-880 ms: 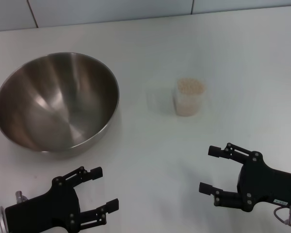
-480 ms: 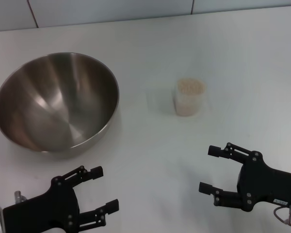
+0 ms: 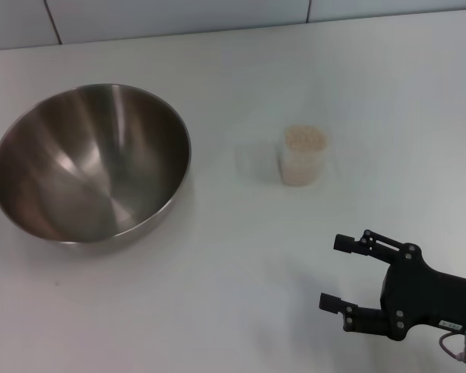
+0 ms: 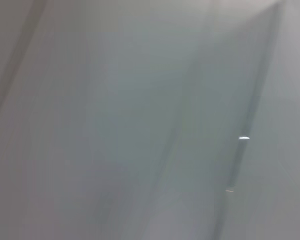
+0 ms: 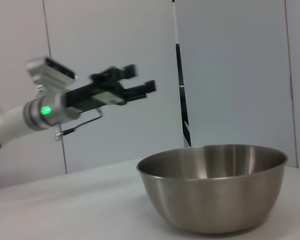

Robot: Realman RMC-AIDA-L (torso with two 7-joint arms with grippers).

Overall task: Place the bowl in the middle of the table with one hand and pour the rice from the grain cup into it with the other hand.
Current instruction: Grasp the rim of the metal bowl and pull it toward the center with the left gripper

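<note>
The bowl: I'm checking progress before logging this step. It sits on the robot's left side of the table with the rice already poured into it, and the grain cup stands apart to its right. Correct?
Not quite. The bowl is empty; the head view shows only bare steel inside. The rice is in the grain cup. The rest holds: bowl on the robot's left of the table, cup standing apart to its right.

bowl (image 3: 91, 165): on my table (image 3: 241, 256), left of the frame's centre, standing upright; also lower right in the right wrist view (image 5: 212, 186).
grain cup (image 3: 304, 155): on the table, right of the bowl and well apart from it, a little above the frame's centre.
rice (image 3: 305, 140): inside the grain cup, up to its rim.
my right gripper (image 3: 343, 273): lower right of the head frame, below the grain cup and apart from it, fingers spread.
my left gripper (image 5: 138, 81): upper left of the right wrist frame, raised above the bowl's rim, beyond it.
</note>
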